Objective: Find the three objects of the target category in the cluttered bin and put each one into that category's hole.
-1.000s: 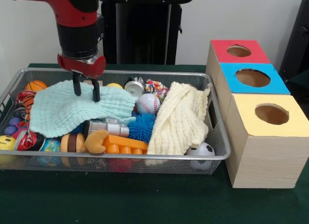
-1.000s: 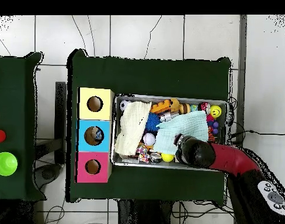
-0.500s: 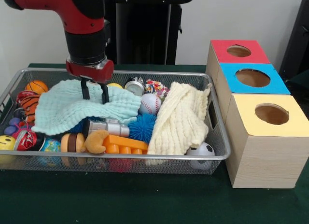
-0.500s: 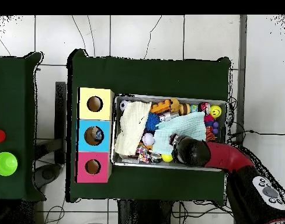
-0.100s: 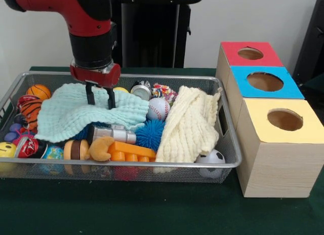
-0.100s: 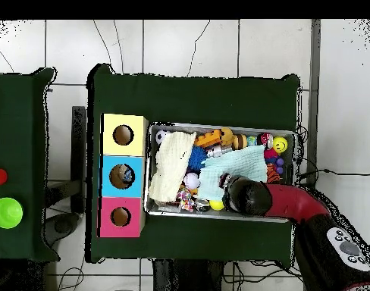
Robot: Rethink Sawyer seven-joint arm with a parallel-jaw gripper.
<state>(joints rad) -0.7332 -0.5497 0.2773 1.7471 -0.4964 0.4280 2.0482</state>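
From my remote console: two cloths lie in the bin, toys beneath; three boxes stand just beside it.

A robotics lab, set up for a sorting trial — not a home or shop. A red and black arm hangs over a green-clothed table standing on a pale tiled floor with loose cables trailing across it. Below the gripper sits a wire bin crammed with toys; right beside it stand three wooden boxes — red, blue and yellow tops, each with a round hole. A second green table stands apart.
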